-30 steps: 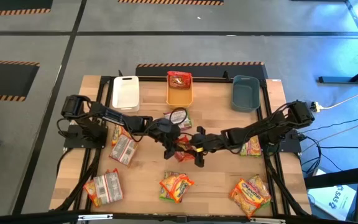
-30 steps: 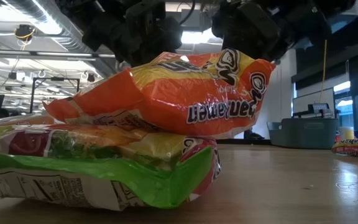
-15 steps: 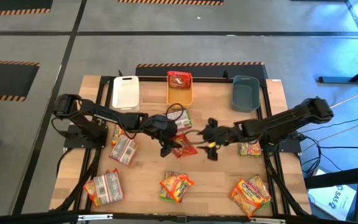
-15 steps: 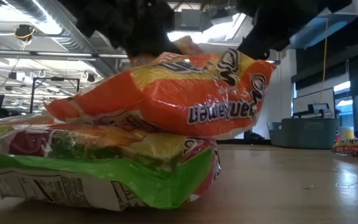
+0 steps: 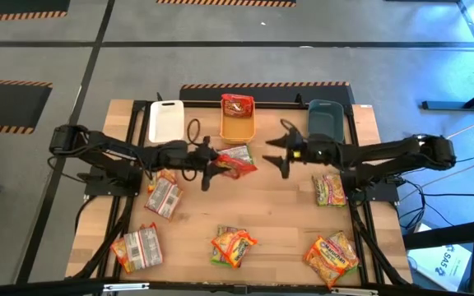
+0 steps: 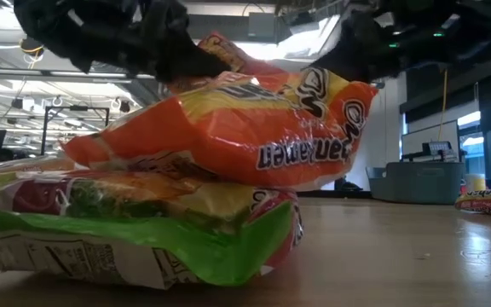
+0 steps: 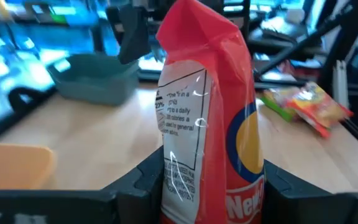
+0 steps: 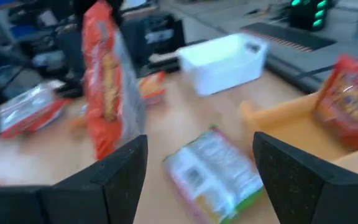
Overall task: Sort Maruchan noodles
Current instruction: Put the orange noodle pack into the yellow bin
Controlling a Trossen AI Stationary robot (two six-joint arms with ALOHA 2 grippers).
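A: Both arms have drawn apart since a second ago. They met over the middle of the surface (image 5: 295,238) then; now the left hand (image 5: 208,164) has carried the red packet (image 5: 235,165) up toward the orange bin (image 5: 239,128), and the right hand (image 5: 280,148) has backed off toward the grey-blue bin (image 5: 326,122).

B: Who has the packet?

A: The left hand alone. Its wrist view shows the red packet (image 7: 213,118) standing upright, pinched between the two dark fingers (image 7: 138,180) at its lower edge. The right hand has let go; its fingers (image 8: 117,168) stand well apart with nothing between them.

B: And the packet under the bin?

A: A green-edged packet (image 5: 239,153), back side up, lies on the surface just in front of the orange bin, partly under the held one. The right wrist view shows it (image 8: 216,171) lying flat.

B: Anything sorted yet?

A: One red packet in the orange bin (image 5: 238,105). The white bin (image 5: 166,122) holds nothing I can see.

B: The rest?

A: Scattered: two silvery-backed packets (image 5: 164,196) on the left side, one more (image 5: 139,247) at the near left corner, a stacked pair (image 5: 234,245) at the near middle, an orange-yellow packet (image 5: 332,255) at the near right, and a green-yellow packet (image 5: 332,189) beside the right arm.
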